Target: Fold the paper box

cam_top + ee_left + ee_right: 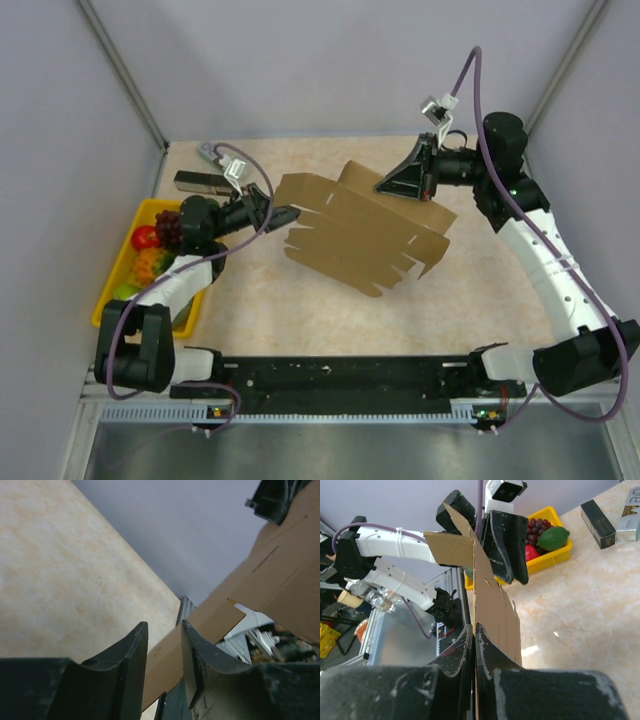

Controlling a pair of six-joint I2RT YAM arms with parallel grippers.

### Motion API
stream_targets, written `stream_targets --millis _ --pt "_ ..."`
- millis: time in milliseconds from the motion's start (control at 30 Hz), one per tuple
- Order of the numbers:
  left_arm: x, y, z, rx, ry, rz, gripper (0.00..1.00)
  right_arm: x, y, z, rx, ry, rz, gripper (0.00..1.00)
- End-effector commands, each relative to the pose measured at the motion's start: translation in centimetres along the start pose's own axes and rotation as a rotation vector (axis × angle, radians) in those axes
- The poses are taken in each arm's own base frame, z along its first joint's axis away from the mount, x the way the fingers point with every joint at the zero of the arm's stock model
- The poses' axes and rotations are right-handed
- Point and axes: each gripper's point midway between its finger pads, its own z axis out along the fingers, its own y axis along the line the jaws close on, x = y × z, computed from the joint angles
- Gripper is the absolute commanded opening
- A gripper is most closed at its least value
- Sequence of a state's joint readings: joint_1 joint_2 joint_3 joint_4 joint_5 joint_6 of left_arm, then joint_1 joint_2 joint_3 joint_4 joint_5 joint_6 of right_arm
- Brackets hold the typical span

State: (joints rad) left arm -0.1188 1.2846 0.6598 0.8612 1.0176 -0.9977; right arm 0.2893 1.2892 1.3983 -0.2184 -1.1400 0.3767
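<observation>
The paper box [360, 235] is a brown die-cut cardboard sheet with tabs and flaps, held tilted above the middle of the table. My right gripper [385, 186] is shut on its far upper edge; in the right wrist view the sheet [492, 605] runs edge-on out from between the closed fingers [473, 626]. My left gripper [289, 214] is at the sheet's left end. In the left wrist view its fingers [164, 626] stand apart, with a cardboard flap [170, 655] in the gap and more of the sheet [290, 575] at upper right.
A yellow tray [150, 206] holding grapes and other fruit sits at the left edge, beside the left arm; it also shows in the right wrist view [555, 555]. A slim black box [198, 182] and a small white packet [208, 152] lie at the back left.
</observation>
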Motion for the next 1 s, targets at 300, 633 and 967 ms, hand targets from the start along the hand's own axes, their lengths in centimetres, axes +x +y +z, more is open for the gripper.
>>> stream_targets --millis 300,633,967 --pt "2.0 -6.9 0.6 0.310 0.125 0.124 0.34 -1.5 -0.9 -0.9 -0.011 -0.048 -0.037 0.00" --pt "2.6 -8.6 0.3 0.412 0.146 0.084 0.45 -1.2 -1.4 -1.1 -0.013 -0.058 -0.024 0.00" --pt "3.1 -8.3 2.7 0.384 0.145 0.128 0.45 -1.9 -0.1 -1.2 -0.062 -0.091 -0.040 0.00"
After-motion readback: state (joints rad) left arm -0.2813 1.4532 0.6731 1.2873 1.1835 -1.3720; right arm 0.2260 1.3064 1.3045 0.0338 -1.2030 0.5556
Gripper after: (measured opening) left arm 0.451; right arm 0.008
